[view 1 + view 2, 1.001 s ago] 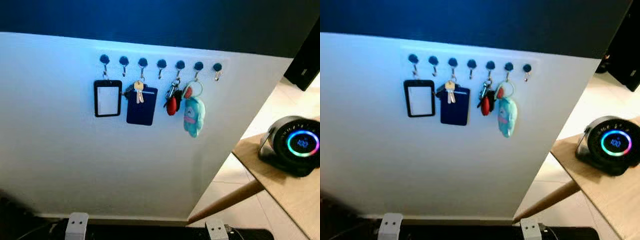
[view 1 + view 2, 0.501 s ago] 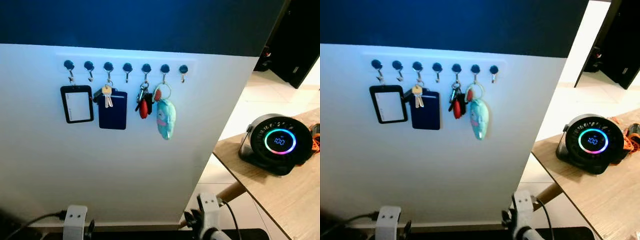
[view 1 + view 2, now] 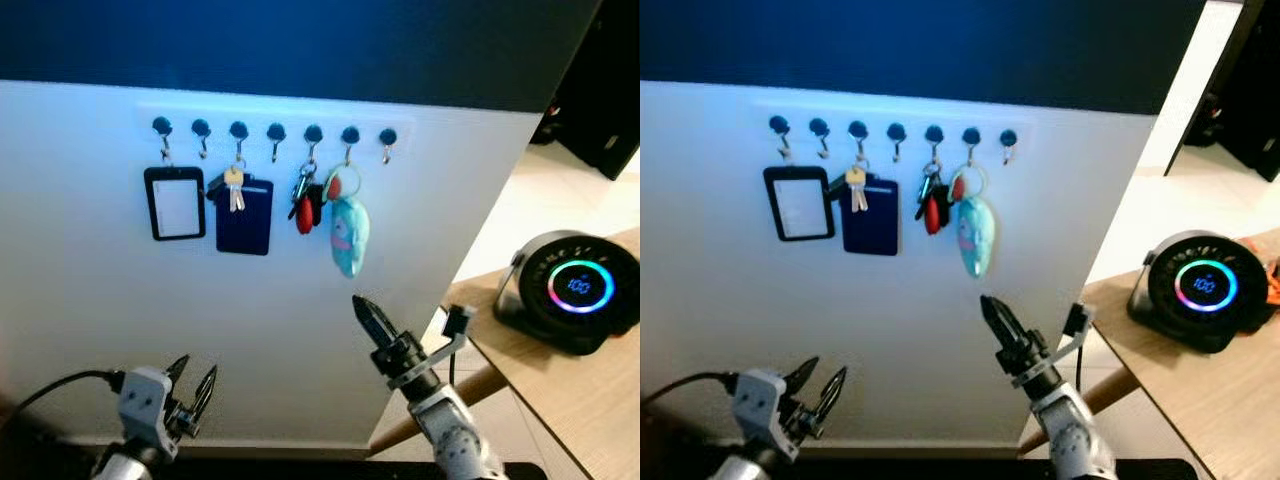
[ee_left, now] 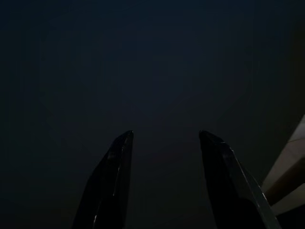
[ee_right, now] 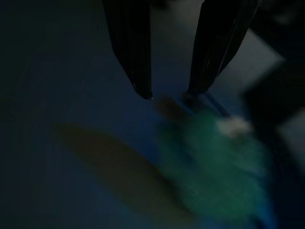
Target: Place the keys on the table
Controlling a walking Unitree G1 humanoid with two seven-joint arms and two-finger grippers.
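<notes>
The right claw [image 3: 366,310] was raised in front of the white wall panel [image 3: 90,300], its black fingers pointing up and left with a narrow gap between them in the right wrist view, gripping nothing. It sat below the teal plush keychain [image 3: 350,235], apart from it, with bare wall between. The left claw [image 3: 193,388] stayed low at the near left, fingers spread and empty.

Above, a row of dark-knobbed hooks [image 3: 272,131] ran along the panel's top. From left to right hung a black-framed badge holder [image 3: 174,203], a pale key [image 3: 234,186] over a navy card holder [image 3: 246,216], the keys with a red fob [image 3: 306,205], then the plush. The rightmost hook [image 3: 387,137] held nothing.

The panel's right edge slanted down toward the near left. Beyond it the wooden surface [image 3: 590,400] stood at right, carrying a round black fan with a glowing ring [image 3: 579,288] near its far edge; its near part lay bare.
</notes>
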